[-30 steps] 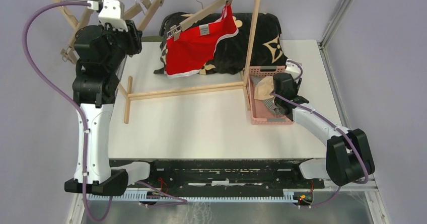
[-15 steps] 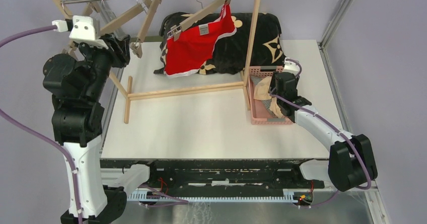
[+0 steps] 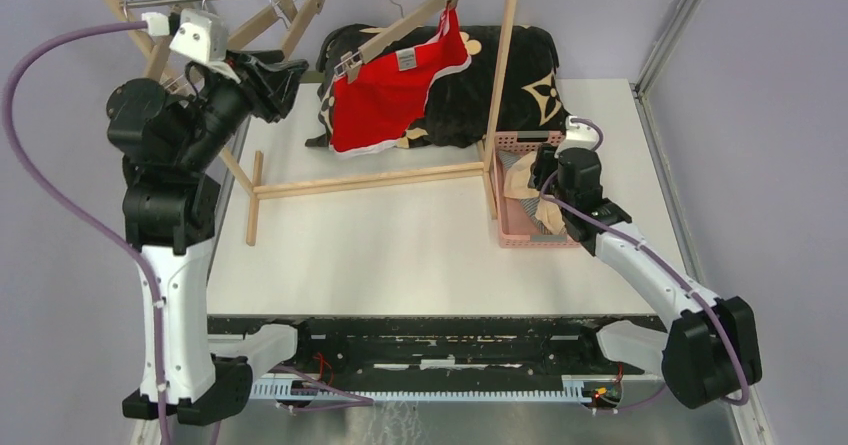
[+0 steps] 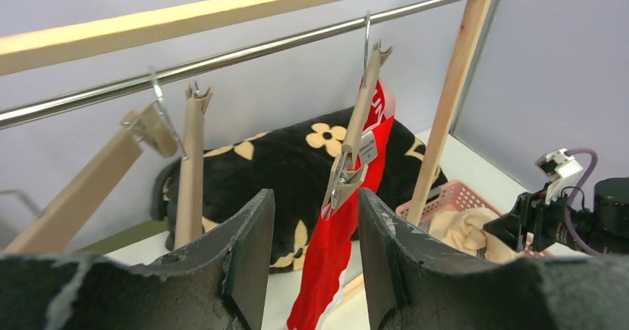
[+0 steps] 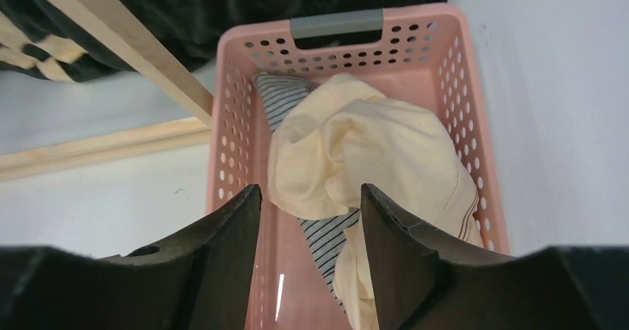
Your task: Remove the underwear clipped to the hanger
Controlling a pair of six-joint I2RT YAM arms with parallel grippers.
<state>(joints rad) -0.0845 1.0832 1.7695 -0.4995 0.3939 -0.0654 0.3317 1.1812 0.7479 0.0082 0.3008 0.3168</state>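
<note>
Red underwear [image 3: 390,95] with white trim hangs clipped to a tilted wooden hanger [image 3: 405,23] on the rail. My left gripper [image 3: 296,71] is open and empty, a short way left of the garment, level with its lower clip [image 4: 343,185]. In the left wrist view the red underwear [image 4: 345,233] shows between and beyond the fingers. My right gripper [image 5: 311,196] hovers open and empty over the pink basket [image 5: 337,26]. Pale beige underwear [image 5: 371,144] lies there on top of striped underwear [image 5: 326,233].
A black cushion [image 3: 505,75] with tan flowers lies behind the rack. The wooden rack's right post [image 3: 505,60] stands next to the basket [image 3: 520,233], and its base bar [image 3: 370,180] crosses the table. At least three empty wooden hangers [image 3: 290,15] hang at the rail's left.
My left arm has swung right, bringing its gripper toward the red underwear's lower clip. My right gripper has drawn up and back from the basket, where the beige underwear stays.
</note>
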